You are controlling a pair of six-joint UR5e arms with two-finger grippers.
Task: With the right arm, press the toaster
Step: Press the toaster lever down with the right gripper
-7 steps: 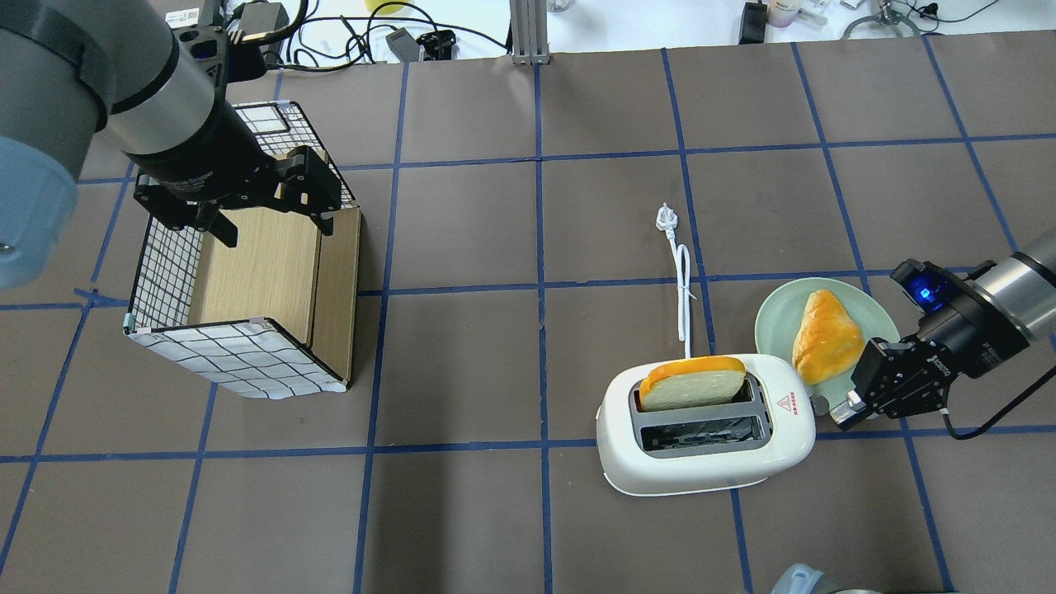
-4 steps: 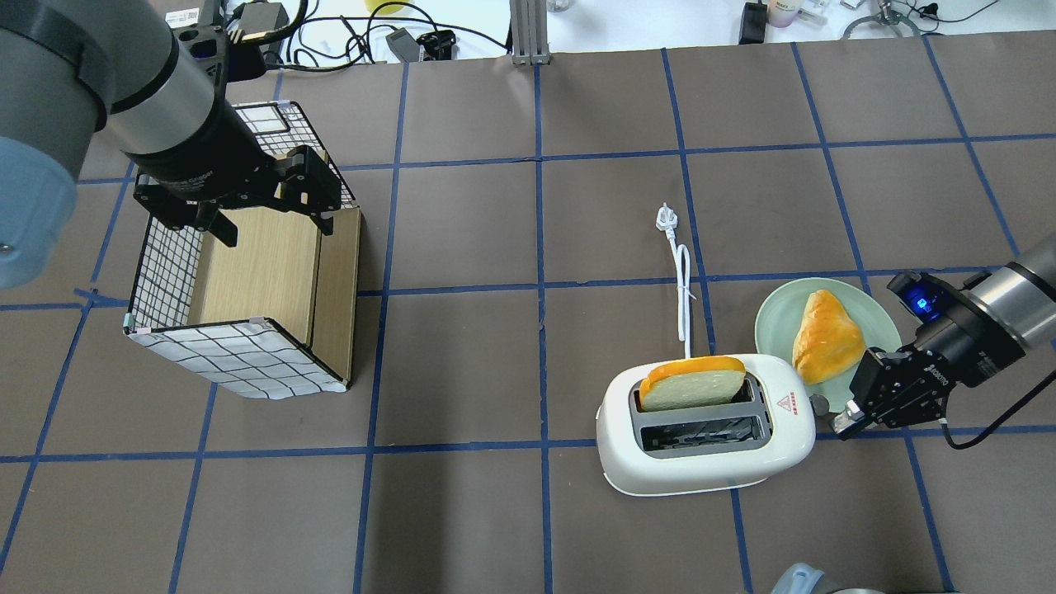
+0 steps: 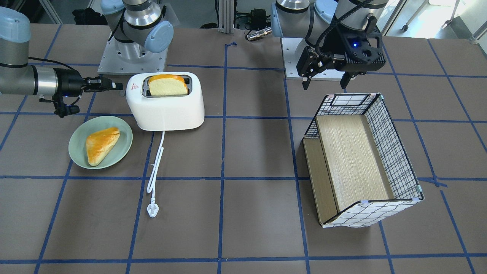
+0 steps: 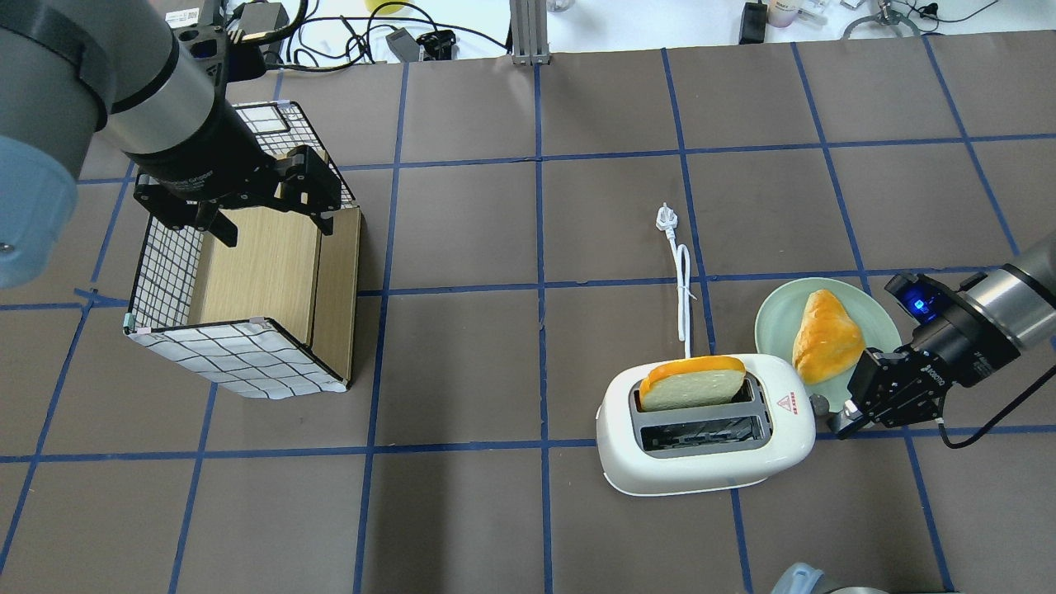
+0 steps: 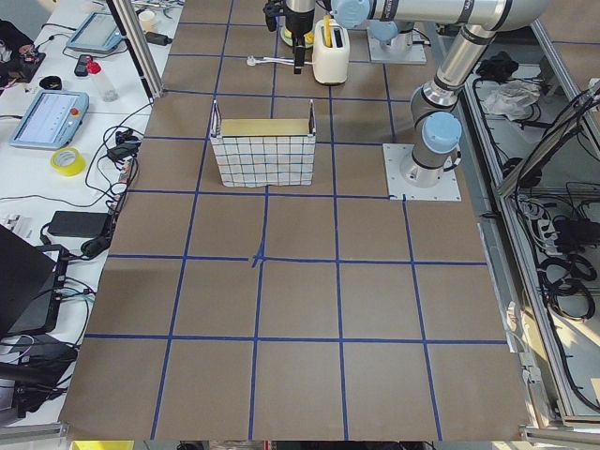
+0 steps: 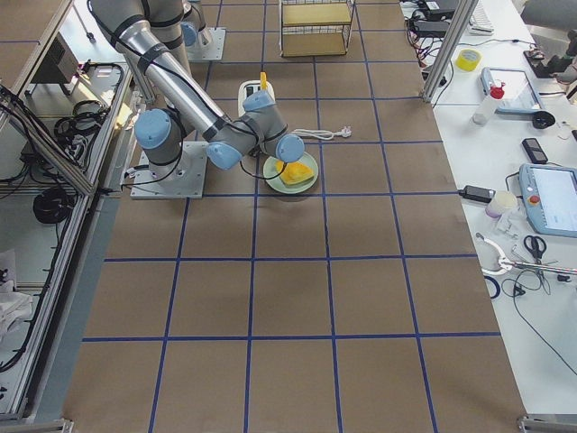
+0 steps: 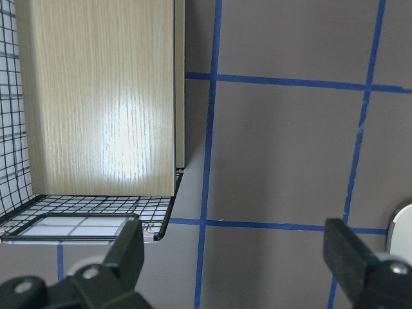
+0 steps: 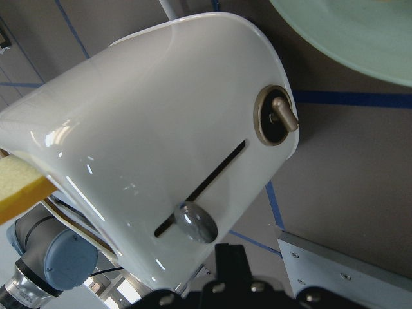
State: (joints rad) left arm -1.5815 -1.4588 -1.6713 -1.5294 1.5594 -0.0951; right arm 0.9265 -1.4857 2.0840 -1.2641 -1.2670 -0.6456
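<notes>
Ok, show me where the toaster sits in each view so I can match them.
Front-facing: toaster upper left of centre.
Overhead: toaster lower right.
Exterior left: toaster top centre, small.
Exterior right: toaster upper left of centre, small.
Left wrist: not clearly in it.
Right wrist: toaster fills the frame, lever end on.
Shared landmark: the green plate beside it.

The right wrist view crops most of the right tool (image 8: 230, 273).
</notes>
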